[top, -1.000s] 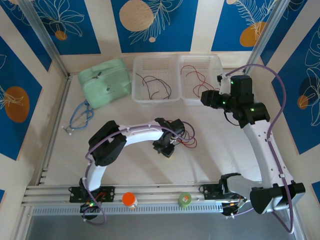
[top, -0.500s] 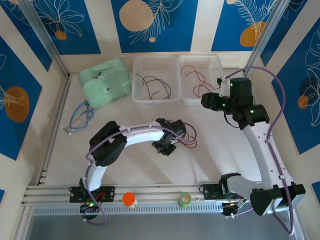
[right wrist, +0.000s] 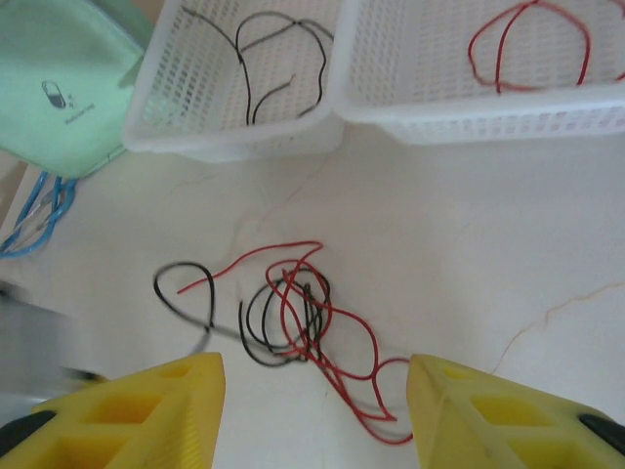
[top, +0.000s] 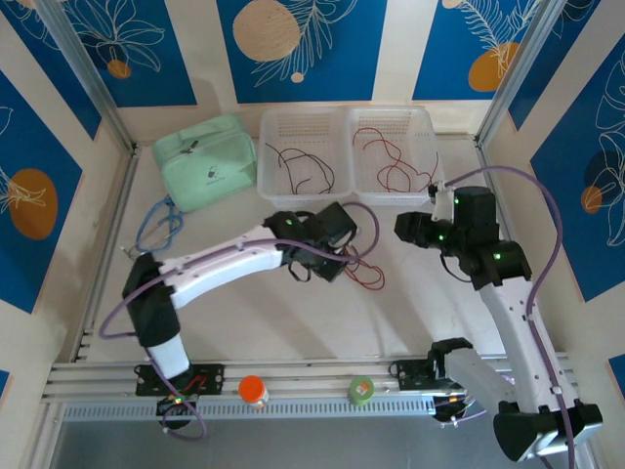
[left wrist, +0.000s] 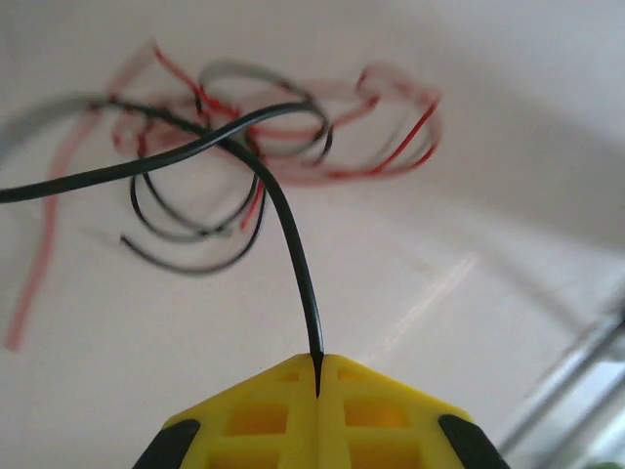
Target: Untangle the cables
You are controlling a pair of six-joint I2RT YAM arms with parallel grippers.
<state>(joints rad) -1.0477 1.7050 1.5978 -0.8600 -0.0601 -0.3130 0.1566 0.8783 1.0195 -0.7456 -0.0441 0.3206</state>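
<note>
From above, the cables [top: 363,266] lie tangled mid-table, a green pouch [top: 205,161] at ten o'clock and two baskets at twelve (black wires [top: 303,168] in the left basket [top: 303,194], red wires [top: 391,156] in the right basket [top: 376,195]); the left wrist view has the left gripper [left wrist: 317,366] clamped on one black cable [left wrist: 293,244]; the right wrist view has the right gripper [right wrist: 314,376] gaping over them.

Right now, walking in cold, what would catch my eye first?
A tangle of red and black cables lies mid-table. The left pincer is shut on one black cable running into it. Behind, the left basket holds black cables, the right basket red cables.
</note>
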